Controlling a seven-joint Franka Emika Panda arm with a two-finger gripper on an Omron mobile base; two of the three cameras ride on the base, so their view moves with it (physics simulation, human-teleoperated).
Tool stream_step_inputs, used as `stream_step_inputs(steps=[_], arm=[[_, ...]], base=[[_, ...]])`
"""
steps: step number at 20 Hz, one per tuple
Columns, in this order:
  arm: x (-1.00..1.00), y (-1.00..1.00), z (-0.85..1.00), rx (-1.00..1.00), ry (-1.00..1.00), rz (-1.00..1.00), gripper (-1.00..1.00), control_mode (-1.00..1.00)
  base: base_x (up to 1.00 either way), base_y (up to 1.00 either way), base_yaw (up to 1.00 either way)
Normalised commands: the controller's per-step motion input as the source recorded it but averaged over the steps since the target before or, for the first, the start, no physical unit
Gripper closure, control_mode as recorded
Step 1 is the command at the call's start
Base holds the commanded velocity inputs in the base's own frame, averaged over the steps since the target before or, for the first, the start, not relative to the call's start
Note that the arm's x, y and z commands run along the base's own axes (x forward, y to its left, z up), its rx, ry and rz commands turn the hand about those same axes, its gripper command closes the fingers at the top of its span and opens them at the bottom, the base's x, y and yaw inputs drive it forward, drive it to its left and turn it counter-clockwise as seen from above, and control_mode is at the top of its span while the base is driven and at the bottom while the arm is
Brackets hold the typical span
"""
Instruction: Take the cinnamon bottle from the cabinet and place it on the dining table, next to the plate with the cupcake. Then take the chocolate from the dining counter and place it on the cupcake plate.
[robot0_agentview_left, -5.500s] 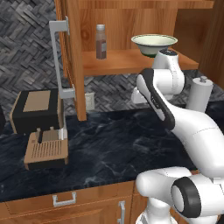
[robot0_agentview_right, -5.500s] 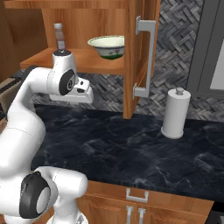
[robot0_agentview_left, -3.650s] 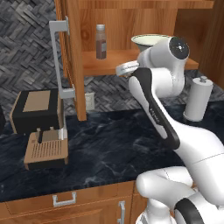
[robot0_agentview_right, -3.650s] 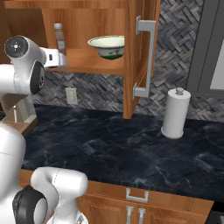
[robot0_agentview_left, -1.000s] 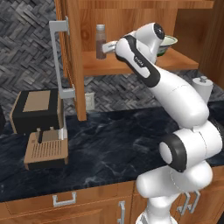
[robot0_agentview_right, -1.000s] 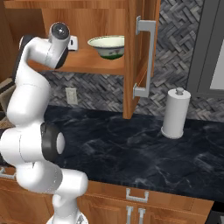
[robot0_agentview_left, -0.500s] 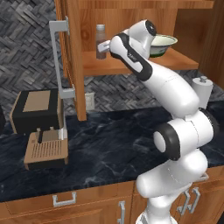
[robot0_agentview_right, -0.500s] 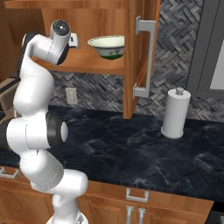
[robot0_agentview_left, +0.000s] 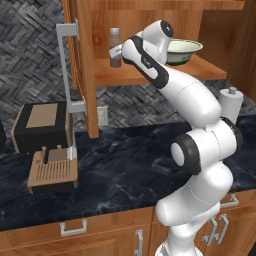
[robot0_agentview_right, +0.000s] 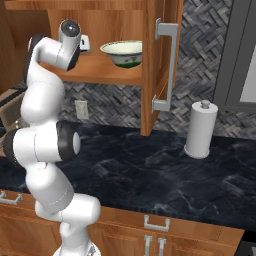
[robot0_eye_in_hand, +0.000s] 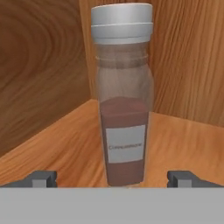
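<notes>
The arm reaches up into the open cabinet (robot0_agentview_left: 150, 20) and its tool (robot0_eye_in_hand: 111, 177) sits right in front of the cinnamon bottle (robot0_eye_in_hand: 122, 94), fingers spread wide with one tip low on each side of the bottle's base and nothing pinched between them; the bottle stands upright on the wooden shelf (robot0_agentview_left: 150, 75), back in the left corner where the side wall and rear wall meet, its grey cap on and brown powder filling roughly the lower half; from the left base view the same bottle (robot0_agentview_left: 115, 47) shows just beside the arm's wrist, and a green-rimmed bowl (robot0_agentview_left: 184, 50) rests further right on the shelf; below, a coffee machine (robot0_agentview_left: 44, 132) and a paper towel roll (robot0_agentview_right: 201, 130) stand on the dark counter (robot0_agentview_right: 150, 170); the risk, as I judge it, is that the tool pushes forward a touch too far before closing and nudges the bottle against the back wall, or tips it, since it is tall and narrow; closing too low near the base could also let it swing or slip on the way out; the wrist could knock the bowl while backing out of the cabinet.
</notes>
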Motion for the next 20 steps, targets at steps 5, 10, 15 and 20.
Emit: stream_step_inputs(steps=[5,10,15,20], arm=[[0.21,0.07,0.0,0.0,0.0,0.0,-1.0,-1.0],[0.13,0.11,-0.02,0.0,0.0,0.0,-1.0,-1.0],[0.12,0.04,0.0,0.0,0.0,0.0,-1.0,-1.0],[0.1,0.01,-0.01,0.0,0.0,0.0,-1.0,-1.0]], base=[[0.0,0.0,0.0],[0.0,0.0,0.0],[0.0,0.0,0.0],[0.0,0.0,0.0]])
